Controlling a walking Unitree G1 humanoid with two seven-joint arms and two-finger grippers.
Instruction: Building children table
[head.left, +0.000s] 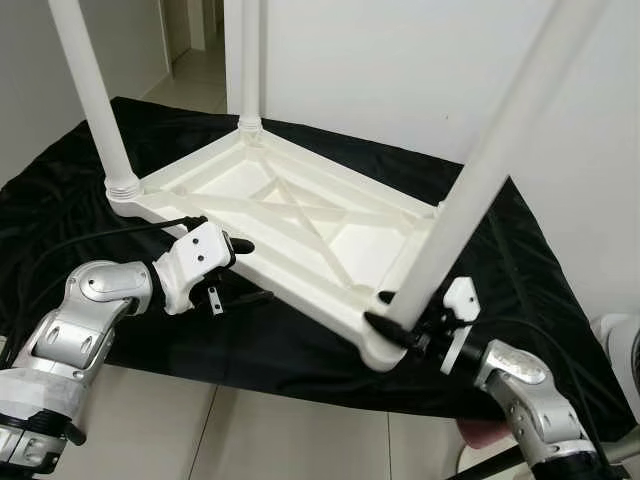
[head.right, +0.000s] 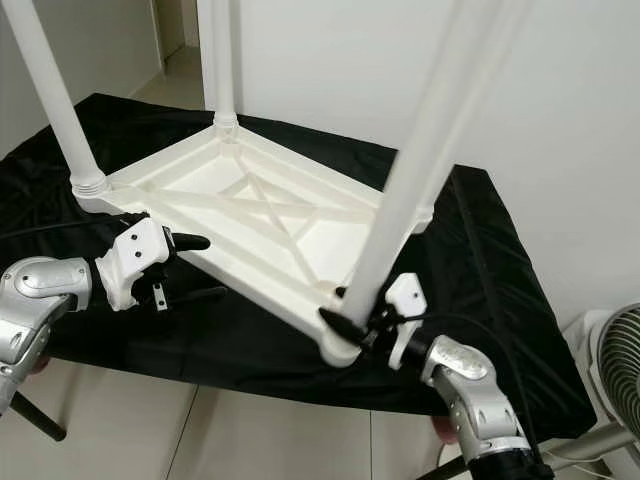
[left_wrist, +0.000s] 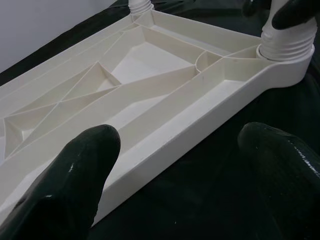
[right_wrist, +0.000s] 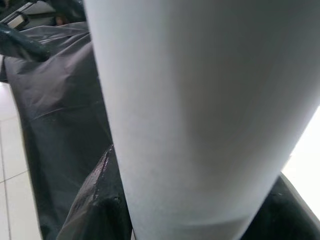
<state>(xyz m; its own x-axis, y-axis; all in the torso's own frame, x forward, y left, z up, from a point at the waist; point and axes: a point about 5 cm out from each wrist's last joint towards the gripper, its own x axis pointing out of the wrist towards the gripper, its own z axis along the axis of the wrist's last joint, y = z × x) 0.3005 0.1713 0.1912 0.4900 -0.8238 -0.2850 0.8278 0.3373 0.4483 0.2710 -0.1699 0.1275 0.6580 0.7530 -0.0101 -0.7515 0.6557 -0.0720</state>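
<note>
Right gripper (head.left: 392, 328) pinches leg (head.left: 480, 180) at tabletop (head.left: 300, 215) 5 o'clock corner; left gripper (head.left: 245, 272), spread, straddles its 8 o'clock edge on the black-draped worktop (head.left: 540, 290)

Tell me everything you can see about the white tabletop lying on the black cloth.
The tabletop is white plastic, lying upside down on the black cloth, so its ribbed underside with crossed braces faces up. Three white legs rise from threaded corner sockets. The right gripper is shut on the near leg just above its socket. The left gripper is open at the near edge, one finger above it and one below.
</note>
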